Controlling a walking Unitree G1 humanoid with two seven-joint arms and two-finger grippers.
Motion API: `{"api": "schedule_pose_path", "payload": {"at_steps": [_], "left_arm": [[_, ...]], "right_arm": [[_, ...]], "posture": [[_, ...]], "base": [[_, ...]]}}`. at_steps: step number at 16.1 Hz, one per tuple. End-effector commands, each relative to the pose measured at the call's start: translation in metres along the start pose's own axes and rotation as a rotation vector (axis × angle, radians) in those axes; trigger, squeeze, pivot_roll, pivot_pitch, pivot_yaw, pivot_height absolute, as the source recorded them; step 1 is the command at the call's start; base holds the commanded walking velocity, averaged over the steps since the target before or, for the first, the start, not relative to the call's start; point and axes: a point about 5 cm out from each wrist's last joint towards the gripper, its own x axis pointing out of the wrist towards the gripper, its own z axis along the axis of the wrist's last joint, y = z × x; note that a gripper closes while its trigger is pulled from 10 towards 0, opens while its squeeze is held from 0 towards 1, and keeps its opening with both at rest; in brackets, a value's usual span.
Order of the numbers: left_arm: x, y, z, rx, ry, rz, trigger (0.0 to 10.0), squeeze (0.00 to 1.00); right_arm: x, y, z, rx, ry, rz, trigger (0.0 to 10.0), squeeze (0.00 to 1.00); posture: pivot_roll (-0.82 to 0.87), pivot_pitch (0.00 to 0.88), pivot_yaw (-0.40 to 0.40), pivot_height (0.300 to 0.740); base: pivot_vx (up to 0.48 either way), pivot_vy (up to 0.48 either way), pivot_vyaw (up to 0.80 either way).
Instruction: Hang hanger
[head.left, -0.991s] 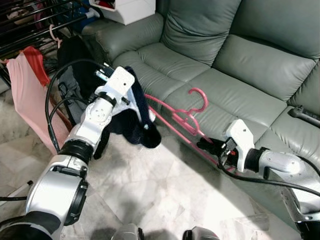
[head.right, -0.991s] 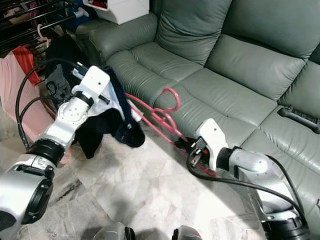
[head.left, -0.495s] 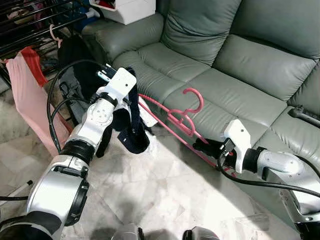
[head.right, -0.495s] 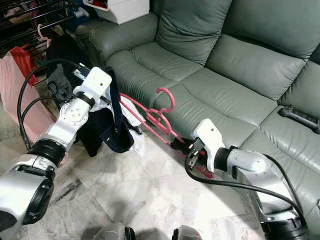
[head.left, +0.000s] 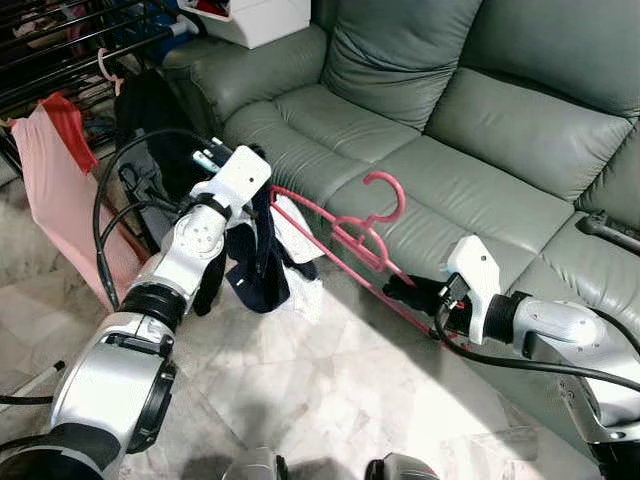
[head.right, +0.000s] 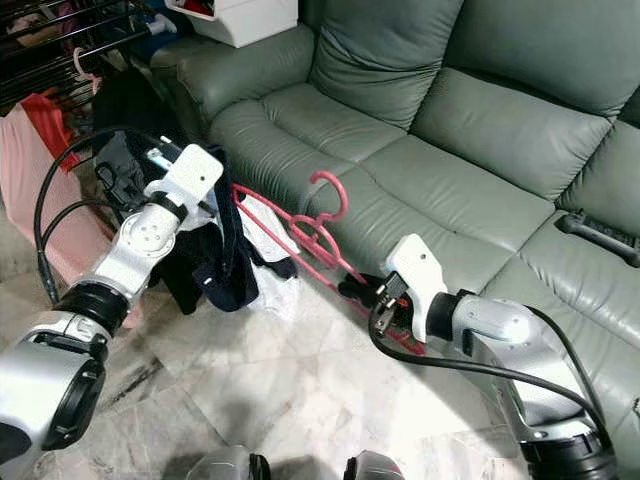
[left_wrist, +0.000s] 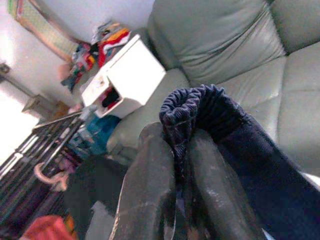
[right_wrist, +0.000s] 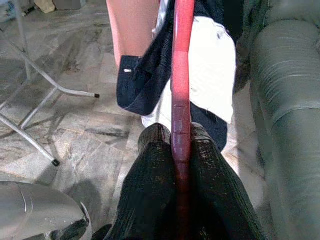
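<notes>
Right gripper (right_wrist: 180, 150) pinches pink hanger (head.left: 345, 232) end, hanger slanting before sofa (head.left: 470, 120). Left gripper (left_wrist: 175, 150) pinches navy garment (head.left: 262, 262). Garment part-threaded; drying rack (head.left: 60, 50) at 10 o'clock, hanging not started.

Pink hanger (head.left: 352, 238) partly behind dark garment (head.left: 262, 262)

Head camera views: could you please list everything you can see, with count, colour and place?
Sofa: one, grey-green, across the back.
Hanger: one, pink, along the sofa's front edge.
Garment: one, navy with white, hanging at the hanger's left end.
Storage box: one, white, on the sofa's armrest.
Drying rack: one, dark, upper left.
Cloth: one, pink, below the rack.
Left gripper: shut on garment.
Right gripper: shut on hanger.
</notes>
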Motion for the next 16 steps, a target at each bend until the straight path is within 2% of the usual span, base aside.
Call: {"api": "schedule_pose_path", "payload": {"at_steps": [1, 5, 7, 9, 10, 12, 13, 16], "left_arm": [[-0.001, 0.007, -0.003, 0.026, 0.006, 0.037, 10.0, 0.0], [-0.002, 0.006, -0.005, -0.001, 0.009, 0.033, 10.0, 0.0], [-0.001, 0.007, -0.001, -0.007, -0.01, 0.033, 10.0, 0.0], [0.002, 0.014, 0.008, -0.061, -0.052, 0.033, 10.0, 0.0], [0.003, 0.022, 0.017, -0.109, -0.105, 0.025, 10.0, 0.0], [0.003, 0.028, 0.028, -0.166, -0.173, 0.013, 10.0, 0.0], [0.002, 0.031, 0.041, -0.2, -0.241, 0.003, 10.0, 0.0], [0.0, 0.029, 0.068, -0.264, -0.372, -0.059, 10.0, 0.0]], "right_arm": [[0.003, 0.007, 0.015, -0.032, -0.06, 0.054, 10.0, 0.0], [0.004, 0.007, 0.012, -0.017, -0.053, 0.063, 10.0, 0.0], [0.005, 0.003, 0.003, -0.002, -0.011, 0.019, 10.0, 0.0], [0.005, -0.006, -0.012, 0.042, 0.028, -0.058, 10.0, 0.0], [0.005, -0.013, -0.022, 0.1, 0.034, -0.117, 10.0, 0.0], [0.005, -0.019, -0.032, 0.163, 0.044, -0.168, 10.0, 0.0], [0.006, -0.023, -0.039, 0.227, 0.047, -0.197, 10.0, 0.0], [0.009, -0.03, -0.048, 0.319, 0.035, -0.249, 10.0, 0.0]], "posture": [[-0.07, 0.049, 0.073, 0.74], [-0.06, 0.044, 0.068, 0.74], [-0.07, 0.042, 0.066, 0.74], [-0.06, 0.043, 0.064, 0.74], [-0.06, 0.045, 0.062, 0.74], [-0.06, 0.047, 0.061, 0.74], [-0.05, 0.047, 0.06, 0.74], [-0.05, 0.048, 0.058, 0.74]], "base": [[0.0, 0.0, 0.0], [0.0, 0.0, 0.0], [0.0, 0.0, 0.0], [0.0, 0.0, 0.0], [0.0, 0.0, 0.0], [0.0, 0.0, 0.0], [0.0, 0.0, 0.0], [0.0, 0.0, 0.0]]}}
